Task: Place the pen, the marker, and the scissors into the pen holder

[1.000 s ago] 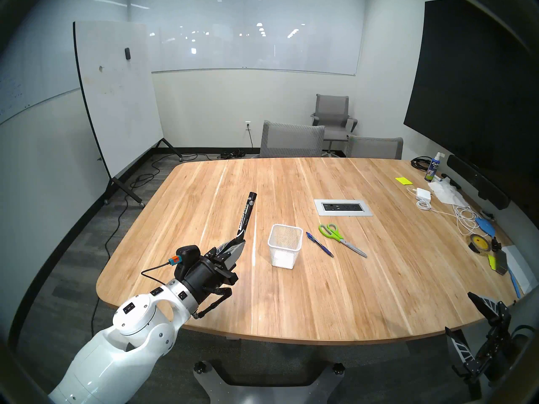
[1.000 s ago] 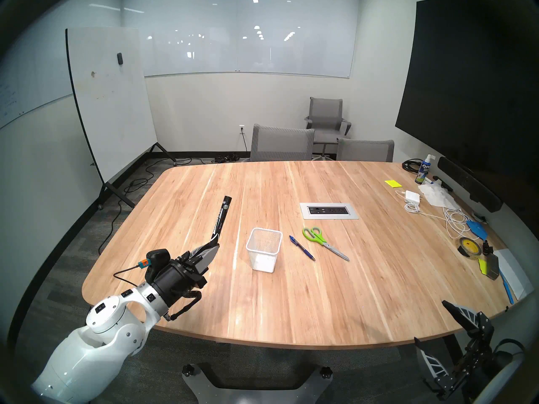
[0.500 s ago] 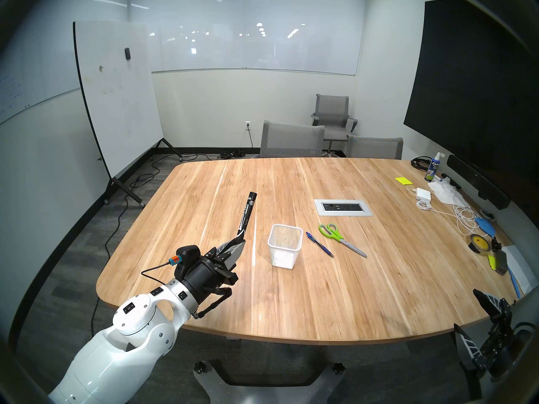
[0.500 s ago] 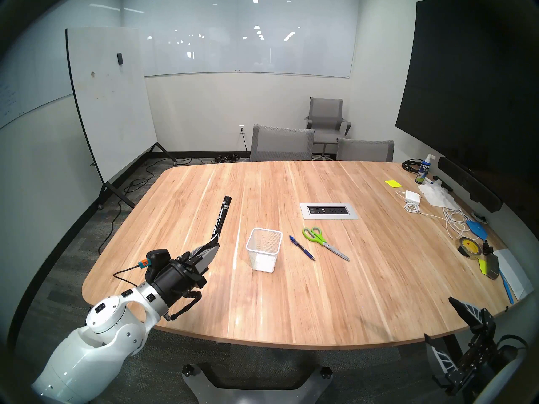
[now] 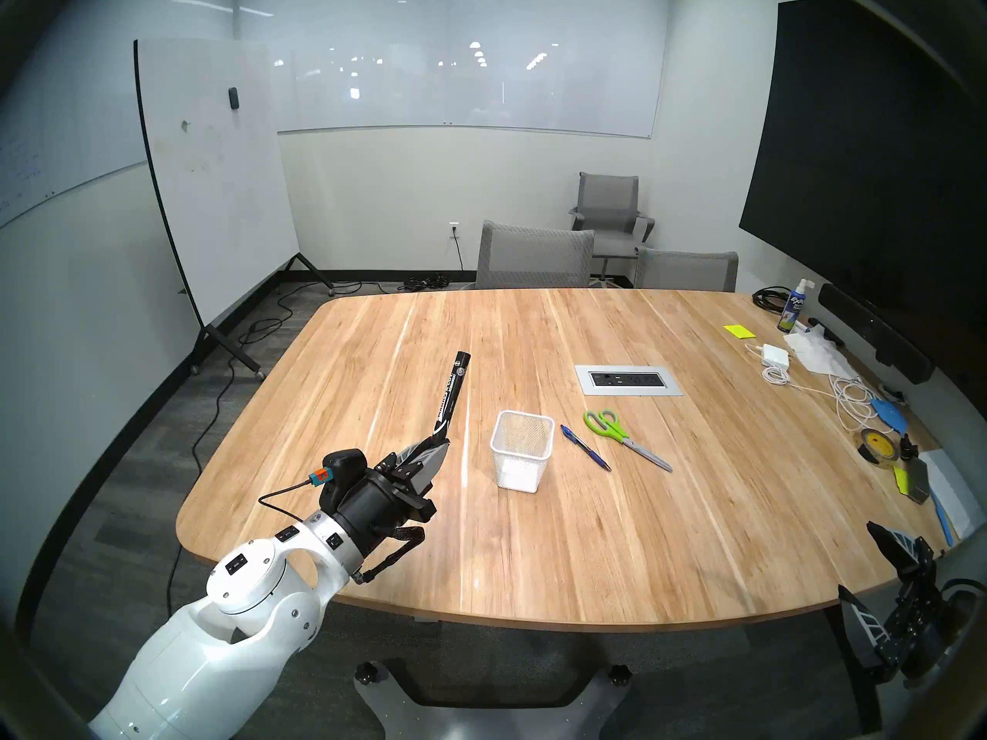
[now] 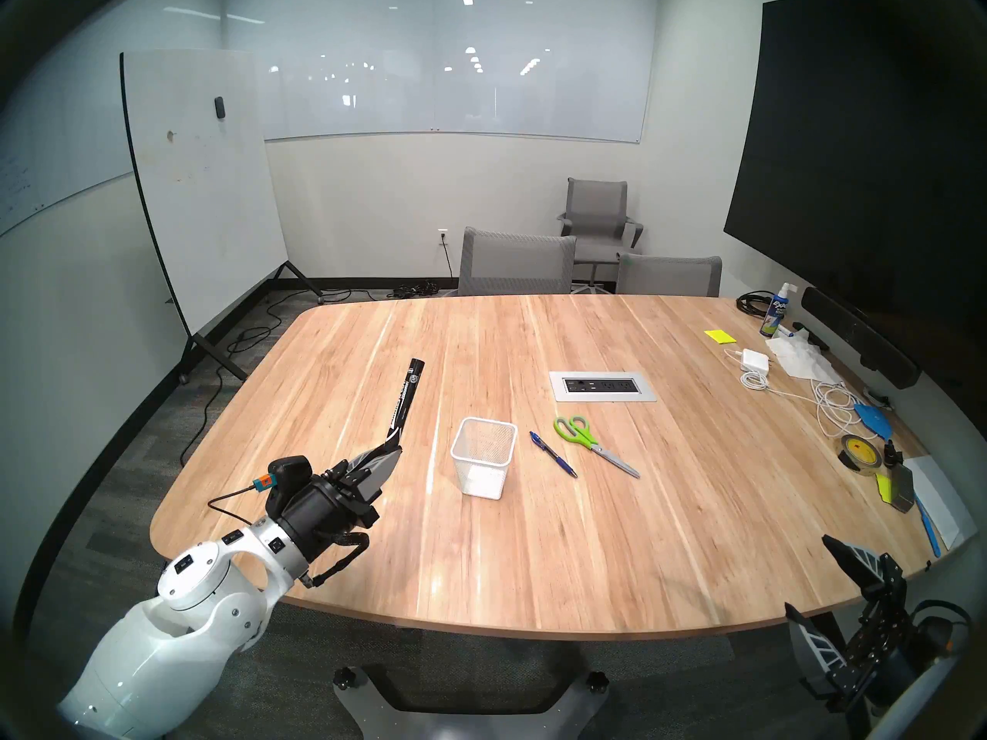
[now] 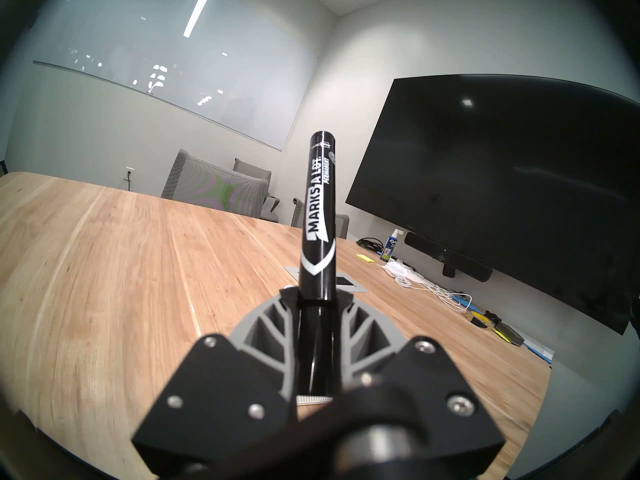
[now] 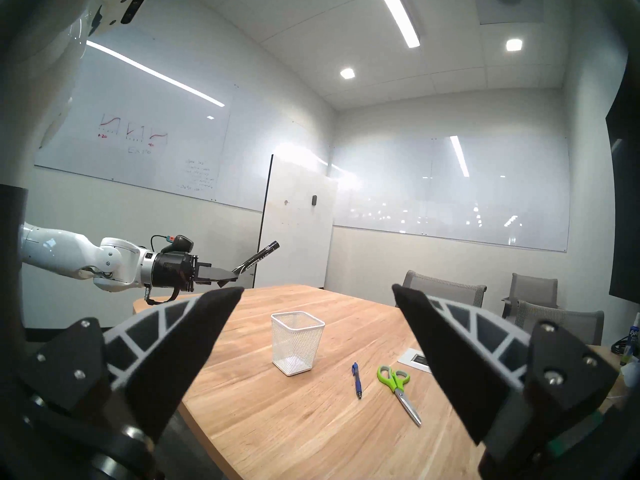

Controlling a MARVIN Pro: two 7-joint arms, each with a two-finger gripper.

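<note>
The left gripper [image 5: 433, 445] is clamped on the cap end of the marker [image 5: 451, 394], which slants up and away above the surface [image 5: 587, 536], left of the pen holder [image 5: 521, 450]. To seat it well, I'd carry it over the holder's mouth, tip it near upright, lower it, then let go. Just right of the holder lie the pen [image 5: 585, 447] and scissors [image 5: 625, 439]. The right gripper [image 5: 868, 573] hangs wide open and empty off the near right edge.

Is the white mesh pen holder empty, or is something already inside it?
Empty. The pen holder stands upright, and only its white bottom shows through the mesh.
</note>
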